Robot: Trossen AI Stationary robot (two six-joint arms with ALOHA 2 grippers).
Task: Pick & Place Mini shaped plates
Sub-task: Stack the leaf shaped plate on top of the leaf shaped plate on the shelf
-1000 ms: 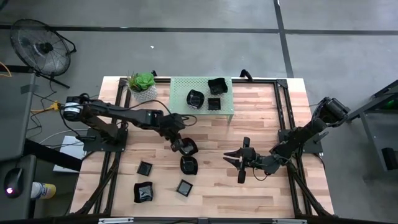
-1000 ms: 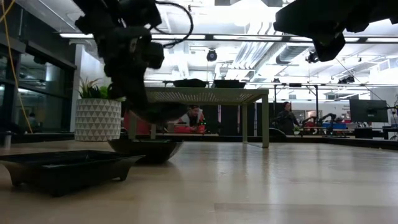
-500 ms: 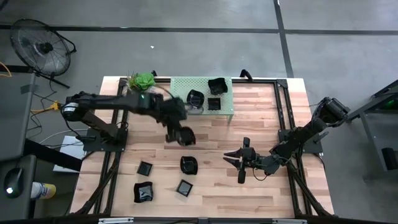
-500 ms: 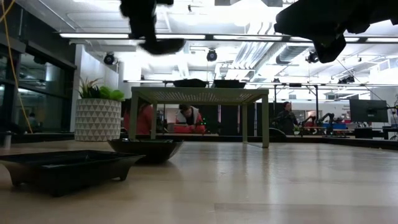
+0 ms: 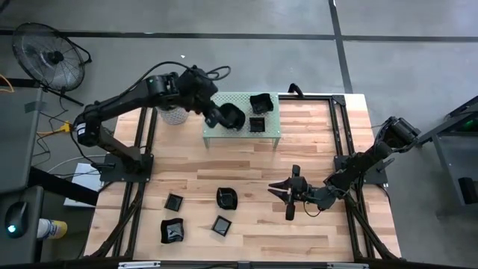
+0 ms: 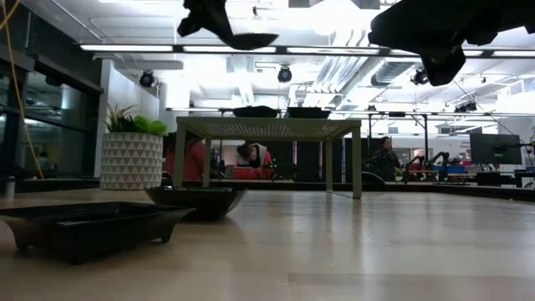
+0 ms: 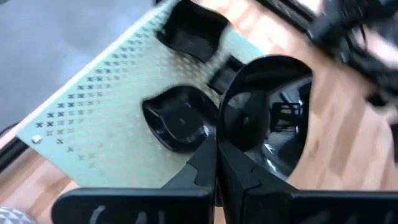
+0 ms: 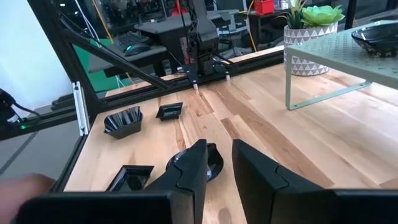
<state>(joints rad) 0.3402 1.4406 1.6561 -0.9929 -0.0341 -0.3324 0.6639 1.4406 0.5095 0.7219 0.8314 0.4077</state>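
My left gripper point(image 5: 218, 116) is shut on a round glossy black mini plate point(image 5: 232, 117) and holds it high over the green perforated shelf point(image 5: 215, 133); the low view shows the plate point(image 6: 244, 39) well above the shelf top point(image 6: 267, 127). On the shelf rest a wavy plate point(image 7: 180, 119), a square one point(image 5: 260, 102) and a small one point(image 5: 256, 125). Several more plates lie flat on the table, among them a round one point(image 5: 226, 197) and a square one point(image 5: 174, 202). My right gripper point(image 8: 219, 163) stands open over the table's right half, touching nothing. My left gripper pinches the round plate's rim point(image 7: 221, 133) between its two shut fingers, at the edge nearest the wrist. The fingers slant downward toward the shelf. The plate juts out beyond the fingertips, hollow side up, lifted clear of the shelf and table.
A green plant in a white pot point(image 6: 131, 159) stands at the shelf's left end, partly under my left arm. A black metal frame point(image 5: 340, 134) borders the table. A floor fan point(image 5: 48, 56) stands beyond the far left corner. Bare wood lies between the shelf and my right gripper.
My left gripper has risen steeply with the round plate and swung toward the table's far edge, from just above the table beside another round plate to a spot over the green shelf. It has turned a little. The plate stays in the fingers.
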